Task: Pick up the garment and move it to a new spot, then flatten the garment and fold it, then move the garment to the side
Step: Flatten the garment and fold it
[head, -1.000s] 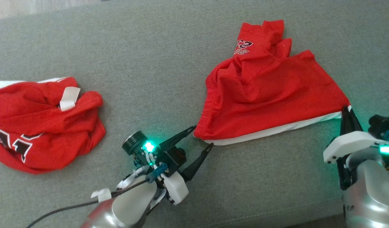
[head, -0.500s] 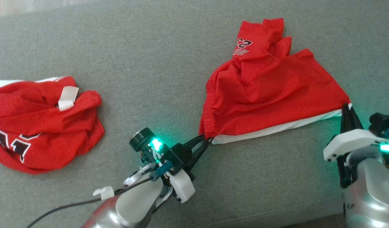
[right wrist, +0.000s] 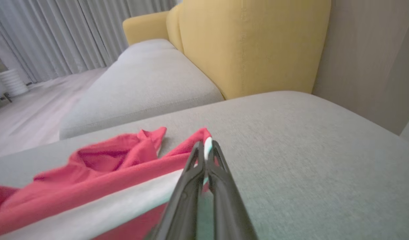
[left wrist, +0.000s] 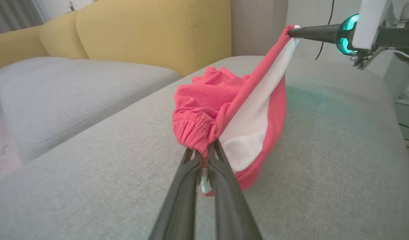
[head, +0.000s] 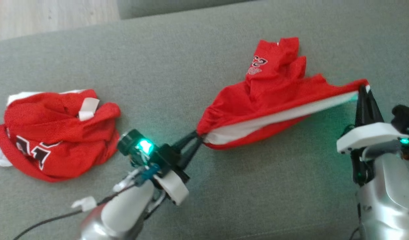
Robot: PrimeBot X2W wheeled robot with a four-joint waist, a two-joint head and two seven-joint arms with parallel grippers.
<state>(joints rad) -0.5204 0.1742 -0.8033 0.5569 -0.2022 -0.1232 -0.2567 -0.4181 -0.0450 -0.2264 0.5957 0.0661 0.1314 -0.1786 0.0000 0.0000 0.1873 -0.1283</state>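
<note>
While aloft, right claw (head: 363,89) on garment (head: 274,96)

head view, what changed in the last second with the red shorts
The left gripper, open beside the waistband corner a second ago, closed on the red shorts. Both grippers then raised the near edge off the grey cushion, stretching its white band between them. The right gripper stayed shut on the other corner. The far part of the shorts and the other red garment stayed put.
</note>
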